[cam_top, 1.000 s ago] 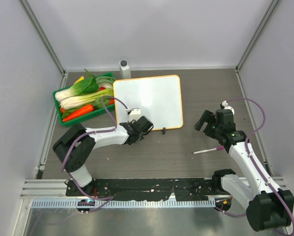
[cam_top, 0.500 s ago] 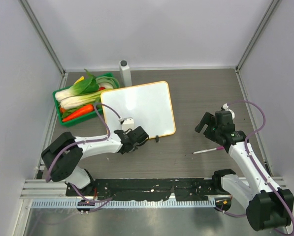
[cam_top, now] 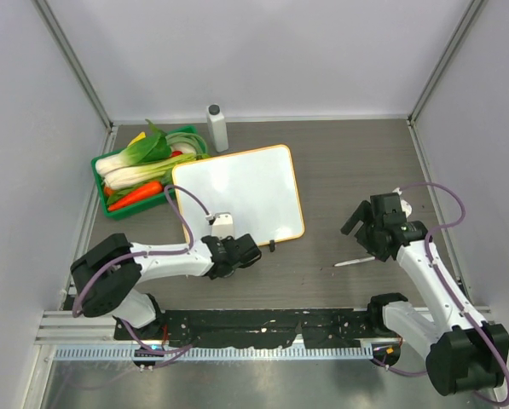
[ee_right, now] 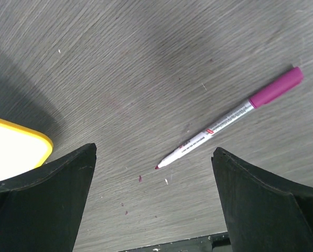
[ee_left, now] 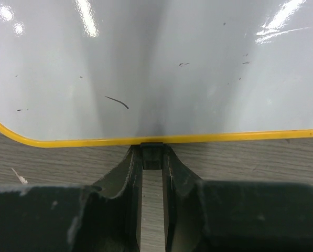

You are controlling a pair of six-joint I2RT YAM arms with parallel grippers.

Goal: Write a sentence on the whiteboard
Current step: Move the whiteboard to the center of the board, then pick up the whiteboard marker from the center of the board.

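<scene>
The left arm (cam_top: 164,262) lies low, reaching forward and to the right. The left end effector (ee_left: 152,155) is closed to a thin gap, pinching the whiteboard (ee_left: 156,63) by its black foot (ee_left: 152,149). The right arm (cam_top: 435,277) stands bent at the elbow; the right end effector (ee_right: 152,157) faces down with its fingers (ee_right: 46,199) spread wide.

A magenta marker (ee_right: 227,121) lies with its tip bare on the wood-grain counter (ee_right: 146,52), ahead of the right fingers (ee_right: 41,205) and between them. Well beyond the left fingers (ee_left: 119,181), leftward, are a green tray (cam_top: 95,164) holding bok choy (cam_top: 130,162) and a carrot (cam_top: 135,194), and a white bottle (cam_top: 217,128).
</scene>
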